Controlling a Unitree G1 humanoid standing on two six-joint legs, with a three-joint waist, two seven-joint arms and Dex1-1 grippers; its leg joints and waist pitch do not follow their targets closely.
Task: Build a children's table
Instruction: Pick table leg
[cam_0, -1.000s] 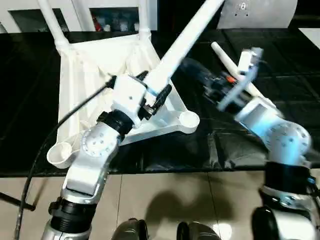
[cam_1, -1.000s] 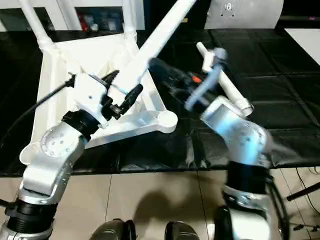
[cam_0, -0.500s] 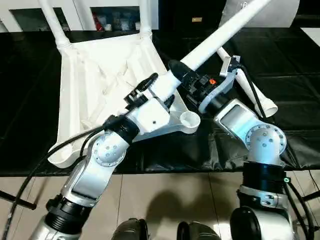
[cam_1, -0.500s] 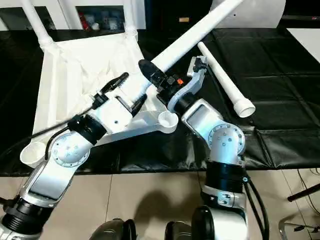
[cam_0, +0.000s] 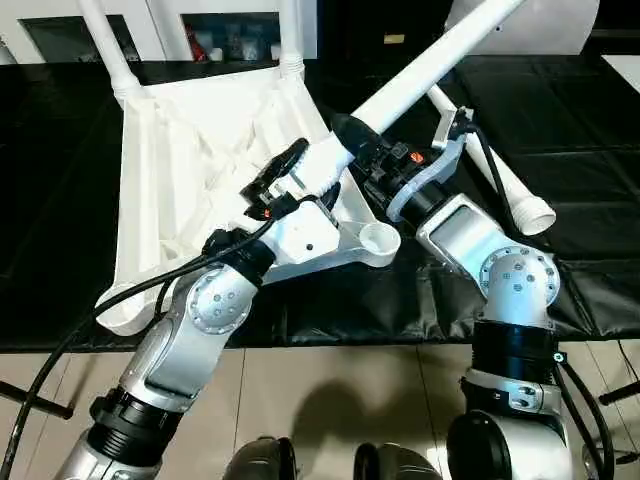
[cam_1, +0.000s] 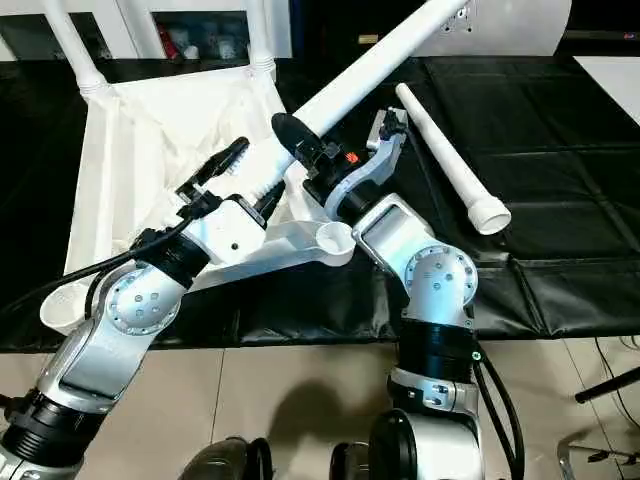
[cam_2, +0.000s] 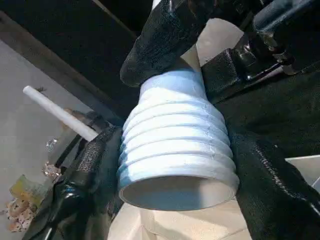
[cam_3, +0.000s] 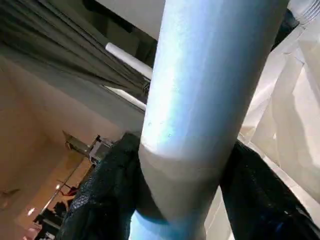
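The children's table top (cam_0: 180, 150) lies upside down on the black work table, with two legs (cam_0: 108, 45) standing in its far corner sockets. A third leg (cam_0: 430, 65) slants up to the far right above it. My left gripper (cam_0: 303, 178) is shut on this leg's ribbed end (cam_2: 175, 150), just above the near right socket (cam_0: 380, 238). My right gripper (cam_0: 366, 145) clasps the same leg a little higher, a black finger (cam_3: 110, 190) pressed to each side of the tube. A fourth leg (cam_0: 500, 170) lies loose on the black cover to the right.
The near left corner socket (cam_0: 118, 310) is empty and sits at the work table's front edge. Shelves and a white panel (cam_0: 540, 25) stand behind the table. A black cable (cam_0: 120, 290) runs along my left arm.
My right arm swung in from the right and its fingers closed around the slanted leg. My left arm turned.
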